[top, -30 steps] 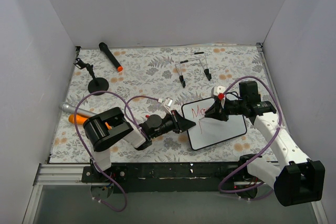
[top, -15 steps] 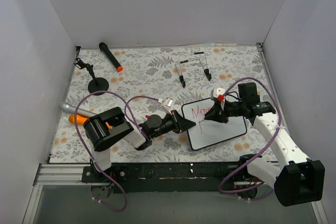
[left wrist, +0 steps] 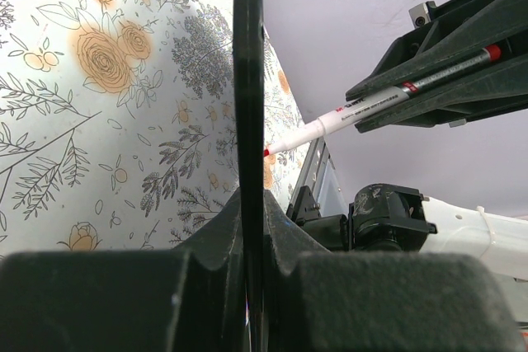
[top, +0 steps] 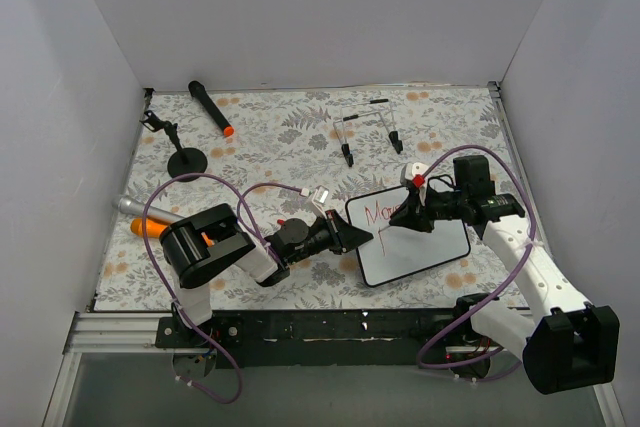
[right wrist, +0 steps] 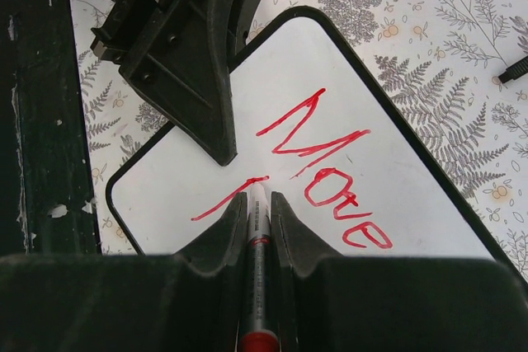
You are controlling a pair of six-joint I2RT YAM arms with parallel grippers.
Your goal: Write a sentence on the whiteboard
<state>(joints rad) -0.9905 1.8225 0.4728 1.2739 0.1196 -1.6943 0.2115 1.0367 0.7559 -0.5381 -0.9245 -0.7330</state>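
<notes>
With the right gripper [right wrist: 257, 200] grasping the marker [right wrist: 257, 243] at the sentence's [right wrist: 323, 172] second line and the left gripper [top: 367, 236] pinching the whiteboard's [top: 425, 247] left edge, I'd press lightly and hold the board steady through each stroke.

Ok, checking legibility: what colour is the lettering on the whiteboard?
Red lettering on the whiteboard, clearest in the right wrist view.
</notes>
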